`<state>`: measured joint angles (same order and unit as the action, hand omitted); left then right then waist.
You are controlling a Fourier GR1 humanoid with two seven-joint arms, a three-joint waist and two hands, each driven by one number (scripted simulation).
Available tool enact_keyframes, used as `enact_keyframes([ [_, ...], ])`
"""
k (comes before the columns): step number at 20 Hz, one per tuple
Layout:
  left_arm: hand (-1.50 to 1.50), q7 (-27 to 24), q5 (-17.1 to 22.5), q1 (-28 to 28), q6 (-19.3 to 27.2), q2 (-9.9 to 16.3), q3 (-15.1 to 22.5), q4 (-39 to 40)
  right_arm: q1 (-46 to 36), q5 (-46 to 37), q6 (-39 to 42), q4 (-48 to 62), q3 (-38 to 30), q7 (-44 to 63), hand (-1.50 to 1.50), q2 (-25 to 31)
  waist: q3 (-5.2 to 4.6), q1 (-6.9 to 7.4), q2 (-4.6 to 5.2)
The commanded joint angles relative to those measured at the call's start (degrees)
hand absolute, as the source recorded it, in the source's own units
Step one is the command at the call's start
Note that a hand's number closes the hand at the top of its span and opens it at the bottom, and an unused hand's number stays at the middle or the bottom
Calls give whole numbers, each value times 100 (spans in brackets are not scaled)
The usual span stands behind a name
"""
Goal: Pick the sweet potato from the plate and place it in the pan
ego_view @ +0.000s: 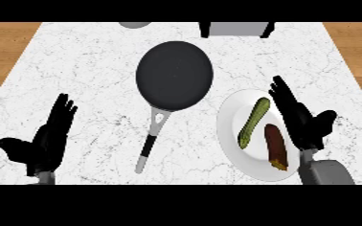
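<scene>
Right hand (302, 117) open over white plate (233, 124) rim, empty; brown sweet potato (275, 146), green zucchini (254, 121). Round black pan (175, 75). Left hand (50, 134) open, empty. No writing.

**Surfaces and finishes**

The worktop (92, 72) looks like white marble with fine grey veins, smooth, edged by warm wood grain. The pan (175, 74) is matt black inside, its handle (151, 139) grey metal with a black grip. The plate (237, 134) is plain smooth white. Both hands are matt black.
</scene>
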<state>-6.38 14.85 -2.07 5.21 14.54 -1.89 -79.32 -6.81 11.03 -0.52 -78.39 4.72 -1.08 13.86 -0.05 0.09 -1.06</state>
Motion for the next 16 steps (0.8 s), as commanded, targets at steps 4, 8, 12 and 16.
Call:
enact_keyframes([
  [4, 0, 747, -32, 681, 157, 322, -90, -646, -911, 1166, 1613, -458, -578, -167, 150, 659, 25, 46, 86],
  [8, 0, 1098, -133, 974, 250, 157, 164, -543, -433, 160, 1869, -155, -828, -644, 150, 1920, 14, -123, 114],
  [12, 0, 1283, 6, 751, 194, 342, -18, -915, 627, -227, 2328, -568, -1320, -2207, -150, 2631, 15, -164, 70],
  [16, 0, 1567, -33, 907, 192, 326, 66, -985, 1006, -720, 2336, -304, -1697, -2780, -150, 3111, 8, -108, 93],
])
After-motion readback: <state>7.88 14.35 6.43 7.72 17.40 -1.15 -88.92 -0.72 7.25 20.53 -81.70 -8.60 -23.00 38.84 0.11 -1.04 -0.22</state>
